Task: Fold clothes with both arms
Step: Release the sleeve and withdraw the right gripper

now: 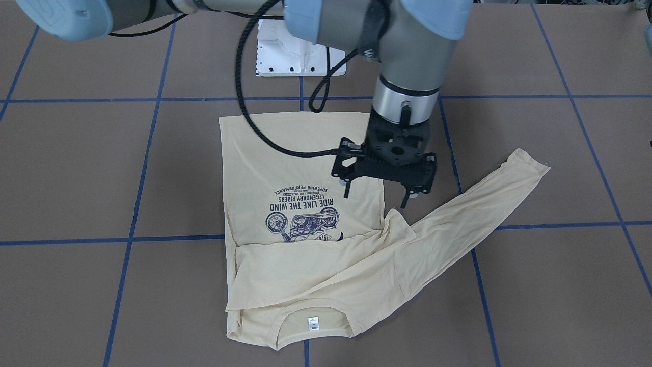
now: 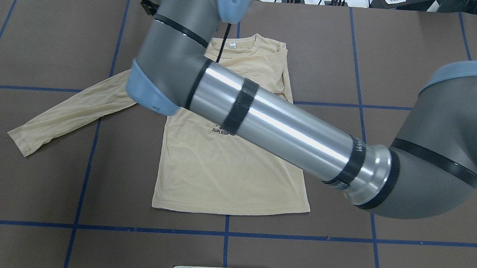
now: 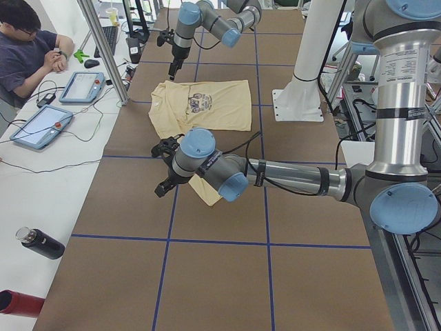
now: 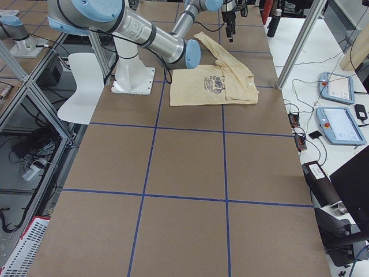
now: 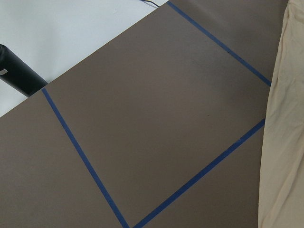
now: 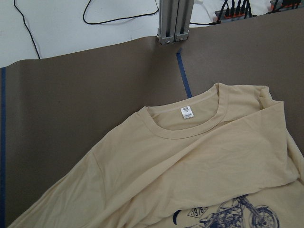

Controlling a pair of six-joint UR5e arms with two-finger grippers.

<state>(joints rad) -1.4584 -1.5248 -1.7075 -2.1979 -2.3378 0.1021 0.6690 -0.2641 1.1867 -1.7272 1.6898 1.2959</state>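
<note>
On the brown table (image 1: 76, 168), gridded with blue tape (image 1: 133, 204), the cream-yellow long-sleeved T-shirt (image 1: 285, 153) lies flat, print side up. Its hem is toward the white pedestal base (image 1: 300, 51) and its collar toward the operators' side. The white neck label (image 1: 313, 322) shows inside the collar. The navy motorcycle print (image 1: 303, 216) sits mid-chest. One folded sleeve (image 1: 316, 260) lies across the chest between print and collar. The outstretched sleeve (image 1: 484, 199) runs diagonally off the body toward the robot's left, flat on the table.

The right arm (image 2: 280, 124) extends across above the shirt (it enters the overhead view from the right and passes centre). The right gripper (image 1: 375, 201) points down over the shirt's edge on the robot's left side, just beside the armpit of the outstretched sleeve. Its fingers are spread wide with nothing between them. The tips do not touch cloth.

The left arm (image 3: 289, 176) stretches level over the table at the far end of the outstretched sleeve. The left gripper (image 3: 162, 187) is near the cuff, well apart from the shirt body. It shows only in the side view, so I cannot tell whether it is open or closed. Its wrist camera sees bare table, the sleeve edge at the right border and a black bottle (image 5: 14, 76) on the white bench.

A seated person (image 3: 27, 55) is at that bench beside the teach pendants (image 3: 83, 86).
</note>
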